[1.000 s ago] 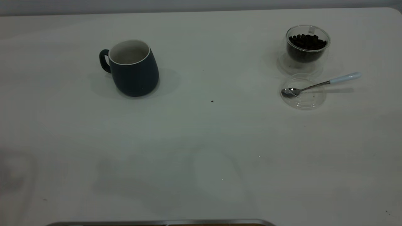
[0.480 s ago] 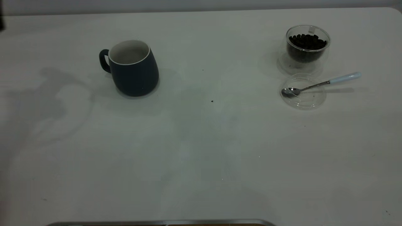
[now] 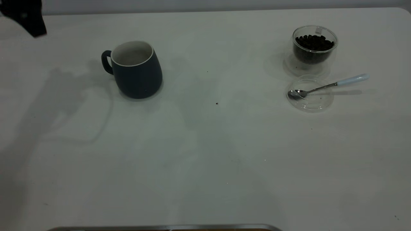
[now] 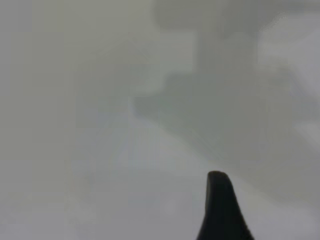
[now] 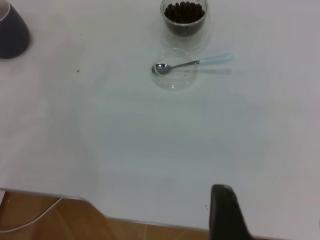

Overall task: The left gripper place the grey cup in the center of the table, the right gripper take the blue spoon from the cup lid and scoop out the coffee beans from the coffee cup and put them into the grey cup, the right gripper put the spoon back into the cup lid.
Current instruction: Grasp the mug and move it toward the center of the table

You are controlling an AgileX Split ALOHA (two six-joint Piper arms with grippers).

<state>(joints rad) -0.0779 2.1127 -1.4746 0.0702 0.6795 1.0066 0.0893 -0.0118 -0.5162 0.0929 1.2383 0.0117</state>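
Observation:
The grey cup, a dark mug with a white inside, stands upright on the left half of the table, handle to the left; its edge also shows in the right wrist view. The glass coffee cup with beans stands at the far right. In front of it lies the clear cup lid with the blue-handled spoon resting in it, handle pointing right. My left gripper shows only in part at the far left corner, well left of the mug. My right gripper hangs over the table's near edge.
A stray coffee bean lies near the table's middle. The table's near edge with floor and a cable beyond it shows in the right wrist view. A metal rim runs along the front.
My left arm has come into the exterior view at the far left corner, and its shadow has spread across the left of the table toward the mug. The objects have not moved.

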